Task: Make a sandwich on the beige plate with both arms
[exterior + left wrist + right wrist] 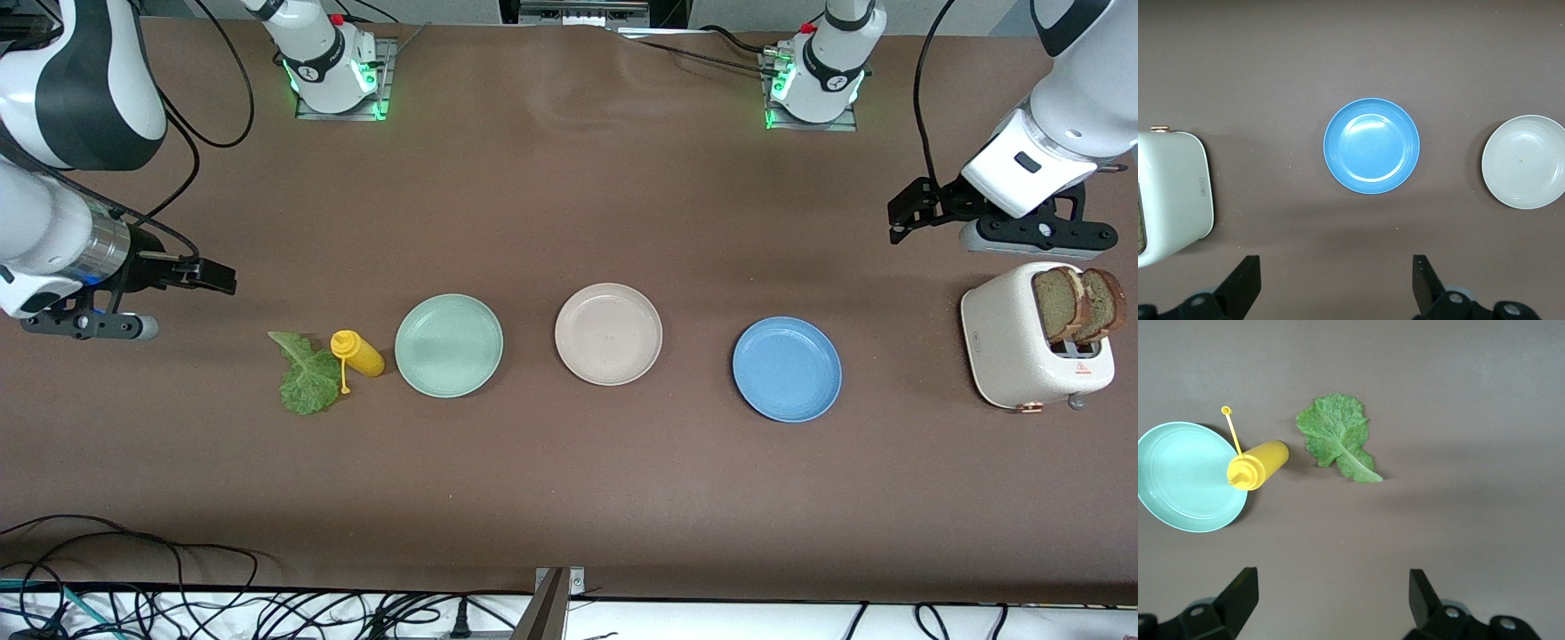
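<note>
Front view: The beige plate (608, 333) is sitting bare at the middle of the surface, between the green plate (449, 345) and the blue plate (787, 369). The two bread slices (1078, 305) are standing upright in the toaster (1034, 348) near the edge of the surface at the left arm's end. The lettuce leaf (305, 373) is lying flat toward the right arm's end, beside the yellow bottle (357, 353). The left pincer (905, 216) is hanging over bare surface near the toaster; the right pincer (206, 275) is hovering near the leaf. Both are empty. Risk: with three like-sized plates in a row, a slice may be landing on the wrong one.

Left wrist view: The fingers (1245, 285) are standing wide apart, with the blue plate centred ahead. Risk: the slices are sitting side by side, so a pinch may be catching both, or dragging the light toaster.

Right wrist view: The fingers (1241, 589) are standing wide apart. Risk: the leaf is thin and flat, so the tips may be closing on nothing or tearing it; the bottle's strap and cap (1227, 411) are lying close enough to be knocked.
</note>
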`<state>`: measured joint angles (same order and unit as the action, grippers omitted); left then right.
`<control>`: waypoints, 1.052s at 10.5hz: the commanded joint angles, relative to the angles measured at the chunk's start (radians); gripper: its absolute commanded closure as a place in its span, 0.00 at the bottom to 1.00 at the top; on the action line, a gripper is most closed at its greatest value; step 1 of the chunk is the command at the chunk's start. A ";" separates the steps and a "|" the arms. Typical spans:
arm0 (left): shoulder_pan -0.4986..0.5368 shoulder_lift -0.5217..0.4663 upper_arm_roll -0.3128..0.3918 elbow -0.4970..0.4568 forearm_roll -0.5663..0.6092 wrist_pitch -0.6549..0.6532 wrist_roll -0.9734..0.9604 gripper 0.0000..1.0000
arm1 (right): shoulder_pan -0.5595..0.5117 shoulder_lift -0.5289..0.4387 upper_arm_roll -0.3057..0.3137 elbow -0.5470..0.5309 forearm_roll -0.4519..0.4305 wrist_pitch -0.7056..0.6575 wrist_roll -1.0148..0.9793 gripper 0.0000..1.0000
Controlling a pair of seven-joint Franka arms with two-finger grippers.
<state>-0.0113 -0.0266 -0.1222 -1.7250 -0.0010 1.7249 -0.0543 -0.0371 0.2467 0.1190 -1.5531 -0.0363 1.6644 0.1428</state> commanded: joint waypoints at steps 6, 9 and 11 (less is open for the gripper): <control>0.005 0.008 -0.004 0.022 -0.020 -0.014 0.017 0.00 | -0.014 0.059 -0.002 -0.044 -0.017 0.126 -0.153 0.00; 0.004 0.008 -0.007 0.022 -0.019 -0.014 0.017 0.00 | -0.014 0.071 -0.002 -0.120 -0.016 0.233 -0.213 0.00; 0.002 0.008 -0.010 0.022 -0.019 -0.014 0.017 0.00 | -0.021 0.089 -0.004 -0.153 -0.014 0.284 -0.255 0.00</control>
<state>-0.0115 -0.0265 -0.1274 -1.7249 -0.0010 1.7249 -0.0543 -0.0460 0.3376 0.1120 -1.6711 -0.0429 1.9095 -0.0712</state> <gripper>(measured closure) 0.000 0.000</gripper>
